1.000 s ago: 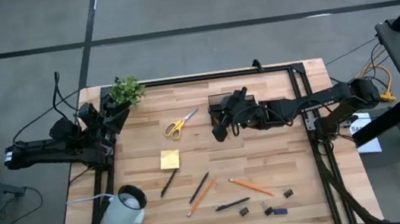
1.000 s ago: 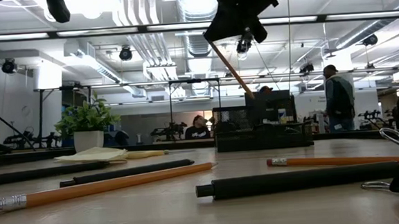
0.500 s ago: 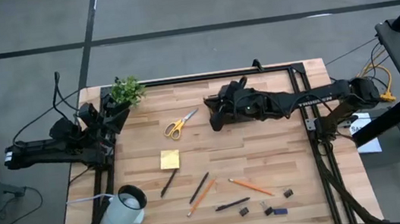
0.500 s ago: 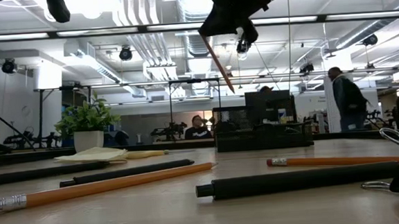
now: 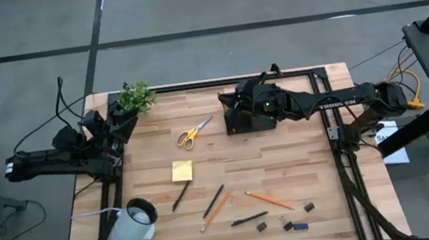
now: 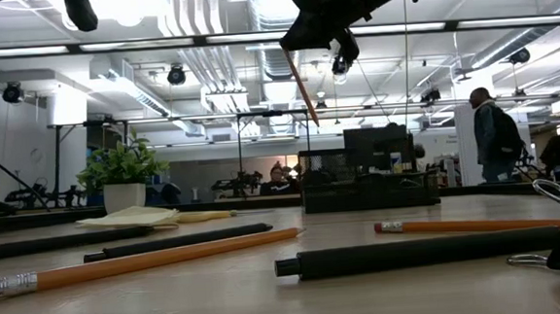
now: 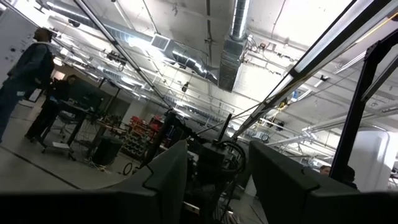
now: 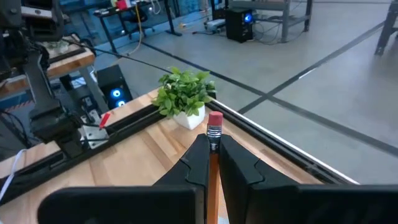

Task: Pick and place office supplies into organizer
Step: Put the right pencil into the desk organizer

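Nearest on the surface (image 5: 286,168) loose pens and pencils await their turn, while farther back the right gripper (image 6: 313,28), jaws clamped on an orange pencil (image 6: 300,86), hangs over the black organizer (image 6: 369,183), needing to lower and release; the left gripper (image 5: 112,120) idles, jaws apart, at its edge.

The writing visible includes white lettering along the forearm of the right arm (image 5: 336,105) in the high view. It looks like the maker's name, beginning "TROSSEN", though the letters are too small to read with certainty. No other label, number or sign is fully legible.
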You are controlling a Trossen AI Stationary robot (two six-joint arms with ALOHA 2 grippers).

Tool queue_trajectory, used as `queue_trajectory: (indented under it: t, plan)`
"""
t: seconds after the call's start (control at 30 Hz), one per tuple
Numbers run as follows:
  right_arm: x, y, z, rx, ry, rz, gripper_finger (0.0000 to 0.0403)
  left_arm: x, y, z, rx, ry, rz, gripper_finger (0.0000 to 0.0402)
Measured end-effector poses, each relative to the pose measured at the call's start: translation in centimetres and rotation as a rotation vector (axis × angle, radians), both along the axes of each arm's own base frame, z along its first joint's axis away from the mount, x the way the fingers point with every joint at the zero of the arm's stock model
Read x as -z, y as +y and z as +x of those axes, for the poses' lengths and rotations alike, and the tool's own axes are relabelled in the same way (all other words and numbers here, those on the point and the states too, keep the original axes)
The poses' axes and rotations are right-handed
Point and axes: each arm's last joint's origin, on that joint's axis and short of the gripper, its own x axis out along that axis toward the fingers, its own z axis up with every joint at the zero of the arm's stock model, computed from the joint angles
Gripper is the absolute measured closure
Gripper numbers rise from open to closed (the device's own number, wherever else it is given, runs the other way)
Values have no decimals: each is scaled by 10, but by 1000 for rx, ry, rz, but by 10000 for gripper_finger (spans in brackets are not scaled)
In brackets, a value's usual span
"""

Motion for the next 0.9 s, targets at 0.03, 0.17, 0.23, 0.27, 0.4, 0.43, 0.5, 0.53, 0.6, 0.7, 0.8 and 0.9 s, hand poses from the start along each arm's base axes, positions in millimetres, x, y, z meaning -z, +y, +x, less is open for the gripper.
queue_trajectory:
  t: [0.03, 0.17, 0.23, 0.27, 0.4, 0.43, 0.5, 0.53, 0.6, 0.7, 0.8, 0.9]
  plan:
    - [0, -2, 0, -6, -5, 4, 391, 0, 0, 0, 0, 0, 0, 244]
    - [-1, -11, -2, 1, -8, 6, 391, 0, 0, 0, 0, 0, 0, 244]
    - [-1, -15, -3, 11, -6, 3, 391, 0, 0, 0, 0, 0, 0, 244]
    - [-1, -16, -3, 15, -6, 1, 391, 0, 0, 0, 0, 0, 0, 244]
    - [-2, -24, -5, 0, -18, 8, 391, 0, 0, 0, 0, 0, 0, 244]
    - [-2, -26, -5, 0, -21, 9, 391, 0, 0, 0, -1, 0, 1, 244]
    - [-2, -31, -6, -3, -20, 6, 391, 0, 0, 0, -1, 0, 1, 244]
    - [-2, -33, -7, -9, -18, 4, 391, 0, 0, 0, -1, 0, 1, 244]
    - [-2, -37, -8, -20, -18, 7, 391, 0, 0, 0, -1, 0, 1, 244]
    - [-2, -42, -9, -40, -18, 10, 391, 0, 0, 0, -1, 0, 1, 244]
    - [-2, -45, -10, -50, -7, -10, 391, 0, 0, 0, -1, 0, 1, 244]
    - [-2, -52, -13, -67, 1, -33, 391, 0, 0, 0, -1, 0, 1, 244]
